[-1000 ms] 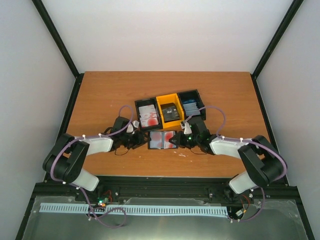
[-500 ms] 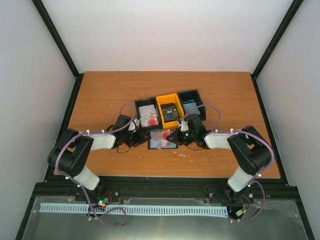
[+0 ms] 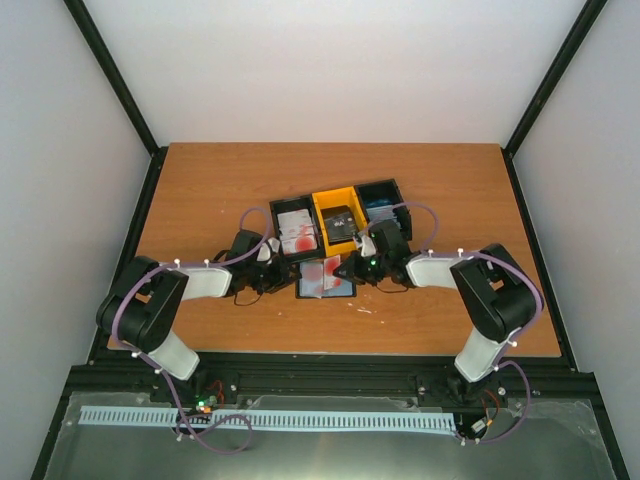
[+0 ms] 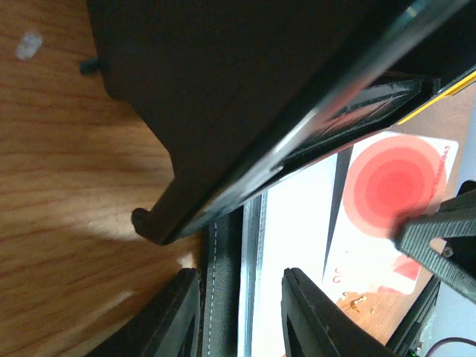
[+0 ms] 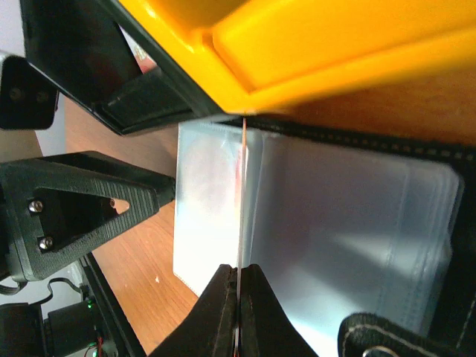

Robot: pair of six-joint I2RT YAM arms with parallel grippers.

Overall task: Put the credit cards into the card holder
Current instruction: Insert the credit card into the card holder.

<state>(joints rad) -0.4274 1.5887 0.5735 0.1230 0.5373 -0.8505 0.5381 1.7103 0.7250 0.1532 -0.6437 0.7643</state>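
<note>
The card holder (image 3: 325,281) lies open on the table just in front of the bins, pale sleeves up, with red-blotched cards showing in it. My left gripper (image 3: 281,277) is open, its fingers straddling the holder's stitched left edge (image 4: 222,297). My right gripper (image 3: 346,268) is shut on a white credit card with a red blotch, seen edge-on in the right wrist view (image 5: 243,193) and standing over the holder's sleeves (image 5: 349,223). In the left wrist view that card's face (image 4: 390,186) hangs over the holder.
Three bins stand in a row behind the holder: a black one (image 3: 273,214) with white cards, a yellow one (image 3: 321,214) with dark cards, a black one (image 3: 403,200) with blue cards. The yellow bin's wall (image 5: 312,44) is close above my right fingers.
My right gripper has moved a little toward the bins with the card, now over the holder's right half. The left gripper has stayed at the holder's left edge.
</note>
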